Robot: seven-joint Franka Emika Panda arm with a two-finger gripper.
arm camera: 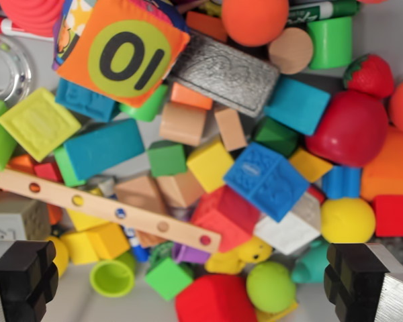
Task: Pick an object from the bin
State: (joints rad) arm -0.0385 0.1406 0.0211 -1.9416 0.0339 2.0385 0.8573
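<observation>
Gripper (195, 282): spread wide, holding nothing
Red block (227, 216): probably light, soft foam (slightly squashy)
Hold: opposite flat sides

Number "10" (seen upside down) in black on a green circle, orange fabric block (124, 54)

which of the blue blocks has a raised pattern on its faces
The blue embossed cube at centre right; the teal-blue block just below the orange fabric block has one too.
</observation>
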